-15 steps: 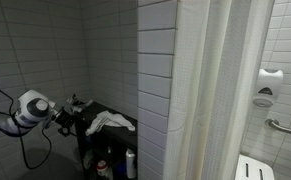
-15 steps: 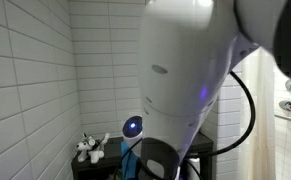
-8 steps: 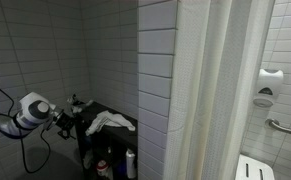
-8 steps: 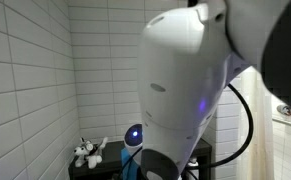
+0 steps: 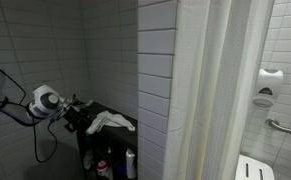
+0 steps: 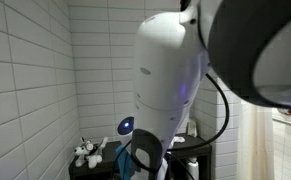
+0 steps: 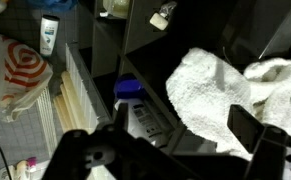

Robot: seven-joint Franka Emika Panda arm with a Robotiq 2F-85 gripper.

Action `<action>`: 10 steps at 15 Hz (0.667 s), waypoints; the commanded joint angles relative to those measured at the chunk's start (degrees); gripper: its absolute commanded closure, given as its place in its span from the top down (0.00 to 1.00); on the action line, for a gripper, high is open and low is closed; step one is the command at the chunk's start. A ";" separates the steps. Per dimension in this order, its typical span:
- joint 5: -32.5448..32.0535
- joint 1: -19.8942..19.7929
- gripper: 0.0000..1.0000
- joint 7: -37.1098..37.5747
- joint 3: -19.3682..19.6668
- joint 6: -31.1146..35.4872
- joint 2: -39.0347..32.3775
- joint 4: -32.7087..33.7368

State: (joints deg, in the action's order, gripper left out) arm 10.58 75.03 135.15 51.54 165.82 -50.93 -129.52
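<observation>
White towel [image 7: 220, 85] lies crumpled on the top of the black cart [image 5: 97, 145], bunched in folds. In an exterior view the towel [image 5: 110, 122] covers the middle of the cart top and reaches toward the edge nearest the camera. Gripper [image 7: 170, 142] hangs over the cart just beside the towel, jaws spread wide, one finger at each lower corner of the wrist view. Nothing is held and no contact with the cloth is visible. In an exterior view the gripper [image 5: 75, 117] sits at the cart's left edge, level with the top. In the wrist view, a blue-capped bottle [image 7: 131, 90] sits in the cart's dark interior, next to the towel's edge. Beyond the cart's side, a plastic bag with red rings [image 7: 23, 65] lies on the floor, and a white tube [image 7: 49, 34] lies near it. Bottles [image 5: 130, 163] stand on the cart's lower shelf. A shower curtain [image 5: 220, 90] hangs past the wall corner, well apart from the cart. The arm's white housing [image 6: 170, 80] fills most of an exterior view.
</observation>
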 commanded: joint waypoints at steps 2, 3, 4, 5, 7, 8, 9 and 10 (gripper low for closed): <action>-3.65 -6.33 1.00 -4.41 -2.27 -5.40 4.72 4.14; -4.28 -7.01 1.00 -4.65 -2.65 -6.26 5.16 4.66; -4.90 -7.77 1.00 -4.84 -3.25 -7.00 5.38 5.33; -5.35 -8.37 1.00 -4.56 -3.67 -7.88 5.30 6.03; -6.35 -9.26 1.00 -4.15 -4.77 -8.30 5.56 6.42; -6.71 -9.94 1.00 -4.07 -5.51 -8.26 5.53 6.70; -7.09 -10.62 1.00 -4.01 -6.10 -8.35 5.44 7.00; -7.30 -11.39 1.00 -4.11 -6.75 -8.53 5.59 7.15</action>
State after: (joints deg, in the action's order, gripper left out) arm 5.59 66.77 131.17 47.08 158.64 -47.72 -122.83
